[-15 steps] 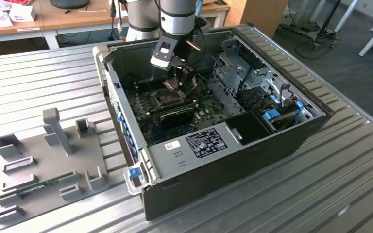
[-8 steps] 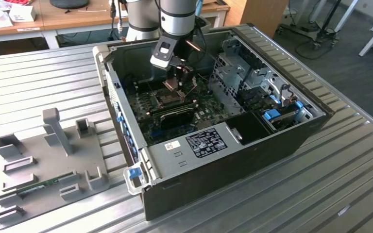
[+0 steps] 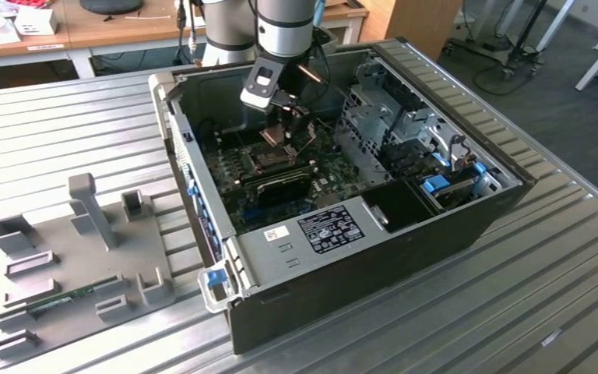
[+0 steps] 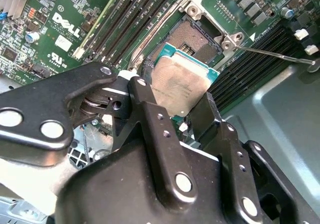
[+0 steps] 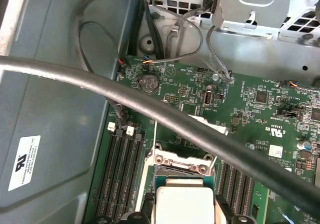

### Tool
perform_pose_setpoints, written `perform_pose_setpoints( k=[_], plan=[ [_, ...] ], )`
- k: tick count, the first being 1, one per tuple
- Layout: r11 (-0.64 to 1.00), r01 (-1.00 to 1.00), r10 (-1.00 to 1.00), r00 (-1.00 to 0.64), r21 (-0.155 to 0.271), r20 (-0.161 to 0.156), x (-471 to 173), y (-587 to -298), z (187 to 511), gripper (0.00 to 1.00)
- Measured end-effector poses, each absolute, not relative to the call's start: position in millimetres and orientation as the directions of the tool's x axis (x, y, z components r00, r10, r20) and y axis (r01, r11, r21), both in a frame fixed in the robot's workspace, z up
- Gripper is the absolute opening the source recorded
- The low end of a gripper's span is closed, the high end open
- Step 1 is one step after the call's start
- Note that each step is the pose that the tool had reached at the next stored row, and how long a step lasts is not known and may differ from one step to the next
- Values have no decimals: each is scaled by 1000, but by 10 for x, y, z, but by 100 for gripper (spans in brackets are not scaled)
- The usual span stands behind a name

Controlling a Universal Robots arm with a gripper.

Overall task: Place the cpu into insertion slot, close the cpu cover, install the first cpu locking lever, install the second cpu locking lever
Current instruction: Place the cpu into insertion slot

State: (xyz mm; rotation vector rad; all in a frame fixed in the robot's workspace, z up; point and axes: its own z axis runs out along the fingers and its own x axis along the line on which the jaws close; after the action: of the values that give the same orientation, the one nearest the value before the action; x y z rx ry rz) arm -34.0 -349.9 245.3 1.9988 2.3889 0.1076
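Observation:
My gripper (image 4: 172, 96) is shut on the cpu (image 4: 181, 83), a flat square chip with a dull silver-tan top, gripped by two opposite edges. The chip hangs tilted just above the insertion slot (image 4: 192, 38), whose dark centre lies bare inside a silver rim. One thin locking lever (image 4: 272, 53) is swung out sideways from a corner of the slot. In the first wrist view the cpu (image 5: 182, 204) sits below the slot's metal bracket (image 5: 182, 160). The exterior view shows the gripper (image 3: 283, 132) low inside the open case, over the slot (image 3: 268, 162). I cannot tell the cpu cover apart from the metal frame.
Long black memory slots (image 4: 132, 21) flank the socket on both sides. A thick grey cable (image 5: 165, 114) crosses in front of the first wrist camera. The drive cage (image 3: 392, 125) and the case walls (image 3: 180, 148) close in around the arm. A grey fixture (image 3: 81, 257) lies on the table at the exterior view's left.

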Motion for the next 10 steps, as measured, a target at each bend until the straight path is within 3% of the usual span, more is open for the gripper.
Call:
perform_pose_setpoints(
  k=[10],
  plan=[
    [33, 997, 999, -35, 69, 25, -340, -3499, 2433, 54]
  ],
)
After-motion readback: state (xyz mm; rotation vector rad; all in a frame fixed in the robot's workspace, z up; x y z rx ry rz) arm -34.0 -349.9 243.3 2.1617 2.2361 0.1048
